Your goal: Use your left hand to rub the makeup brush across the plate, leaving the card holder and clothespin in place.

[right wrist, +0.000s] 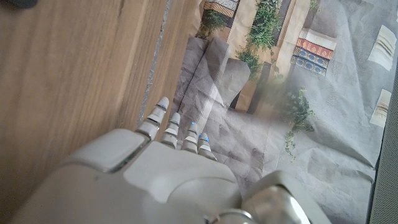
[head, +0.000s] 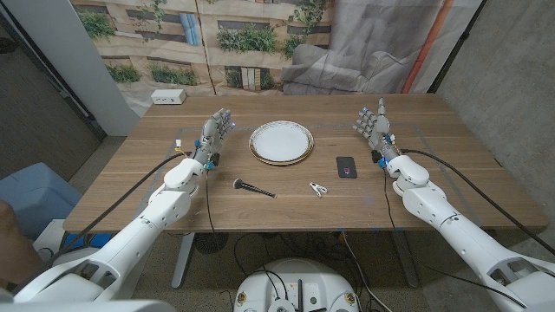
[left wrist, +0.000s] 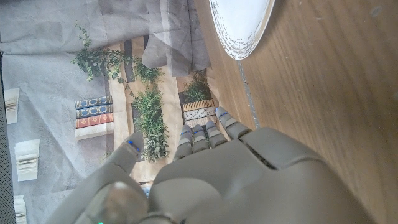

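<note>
Spanning the room's middle before a printed backdrop (head: 234, 39) of buildings and greenery, the wooden surface (head: 434, 195) bears a white gold-rimmed plate (head: 281, 142), nothing on it. Nearer lie the makeup brush (head: 253, 187), clothespin (head: 318, 189) and dark card holder (head: 346, 166); left hand (head: 216, 134) and right hand (head: 374, 126) stand spread, holding nothing.

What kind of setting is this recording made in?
Probably an indoor test room, not a home: a wooden table before a printed backdrop of plants and books, grey cloth hung behind, bare walls at the sides.
</note>
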Robot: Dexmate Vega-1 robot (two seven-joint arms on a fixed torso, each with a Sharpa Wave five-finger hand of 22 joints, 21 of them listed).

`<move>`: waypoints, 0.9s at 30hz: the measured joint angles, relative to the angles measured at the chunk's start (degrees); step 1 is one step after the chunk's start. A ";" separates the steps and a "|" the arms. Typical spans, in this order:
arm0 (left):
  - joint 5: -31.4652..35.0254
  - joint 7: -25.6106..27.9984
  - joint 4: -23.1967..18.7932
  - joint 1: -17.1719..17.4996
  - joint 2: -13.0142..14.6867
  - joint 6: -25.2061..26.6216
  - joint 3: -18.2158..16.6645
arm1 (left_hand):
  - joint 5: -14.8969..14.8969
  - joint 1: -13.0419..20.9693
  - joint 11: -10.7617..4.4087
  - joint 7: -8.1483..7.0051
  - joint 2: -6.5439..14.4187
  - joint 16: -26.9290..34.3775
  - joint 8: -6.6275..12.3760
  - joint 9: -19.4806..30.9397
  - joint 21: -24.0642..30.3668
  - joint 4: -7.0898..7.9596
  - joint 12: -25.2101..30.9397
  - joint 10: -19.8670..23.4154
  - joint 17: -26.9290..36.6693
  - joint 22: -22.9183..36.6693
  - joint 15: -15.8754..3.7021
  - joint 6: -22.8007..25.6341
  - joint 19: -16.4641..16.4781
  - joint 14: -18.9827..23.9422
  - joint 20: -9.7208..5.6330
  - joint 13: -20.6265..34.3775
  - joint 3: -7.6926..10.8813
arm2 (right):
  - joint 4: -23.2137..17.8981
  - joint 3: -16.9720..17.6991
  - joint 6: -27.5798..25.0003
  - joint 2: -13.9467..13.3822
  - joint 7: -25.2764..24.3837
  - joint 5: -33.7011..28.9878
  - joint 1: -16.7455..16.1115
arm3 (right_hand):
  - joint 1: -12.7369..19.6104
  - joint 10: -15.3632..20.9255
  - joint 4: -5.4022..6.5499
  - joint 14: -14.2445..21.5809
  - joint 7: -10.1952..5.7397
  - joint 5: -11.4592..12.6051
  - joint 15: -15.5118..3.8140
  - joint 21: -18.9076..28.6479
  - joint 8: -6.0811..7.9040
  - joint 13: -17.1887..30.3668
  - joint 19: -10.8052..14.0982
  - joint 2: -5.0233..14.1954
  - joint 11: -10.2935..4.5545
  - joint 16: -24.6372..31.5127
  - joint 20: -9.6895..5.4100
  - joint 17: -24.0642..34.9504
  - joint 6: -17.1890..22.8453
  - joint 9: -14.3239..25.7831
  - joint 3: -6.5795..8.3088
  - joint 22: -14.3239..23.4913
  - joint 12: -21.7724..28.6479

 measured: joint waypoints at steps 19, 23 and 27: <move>0.57 0.66 -5.07 3.68 3.91 0.40 -1.22 | 0.00 0.84 -0.61 -0.33 0.82 0.00 0.00 -0.01 -0.48 -2.25 0.00 0.61 -0.01 0.00 0.00 0.31 0.62 0.00 0.00 -0.17 0.26 | 0.01 0.01 0.03 -0.02 0.02 0.00 -0.01 | 0.00 0.00 0.00 0.00 0.00 0.00 -0.01 0.00 0.00 0.03 0.00 0.00 0.00 0.00 -0.01 0.01 0.00 -0.01 0.00 -0.01 0.00; 1.17 1.39 -7.11 4.85 5.06 0.69 -1.51 | 0.00 1.08 -0.92 -0.54 0.62 0.00 0.00 -0.01 -0.73 -3.07 0.00 0.92 -0.01 -0.01 0.00 0.52 0.61 0.00 0.00 -0.17 0.27 | 0.01 0.02 0.03 -0.02 0.02 0.00 -0.02 | 0.00 0.00 0.00 0.00 0.00 0.00 -0.01 0.00 0.00 0.03 0.00 0.00 0.00 0.00 -0.01 0.01 0.01 -0.01 0.00 -0.01 0.00; 2.12 2.08 -9.35 6.15 6.53 0.98 -1.83 | -0.23 1.92 -1.13 -0.76 1.00 0.00 0.00 -0.01 -1.13 -4.23 0.00 1.12 -0.01 -0.01 -0.43 0.75 0.62 -0.02 0.00 -0.17 0.46 | 0.01 0.03 0.03 -0.02 0.02 0.00 -0.03 | 0.00 0.00 0.00 0.00 0.00 0.00 -0.01 0.00 0.00 0.03 0.00 0.00 0.00 0.00 -0.02 0.01 0.01 -0.01 0.00 -0.02 0.00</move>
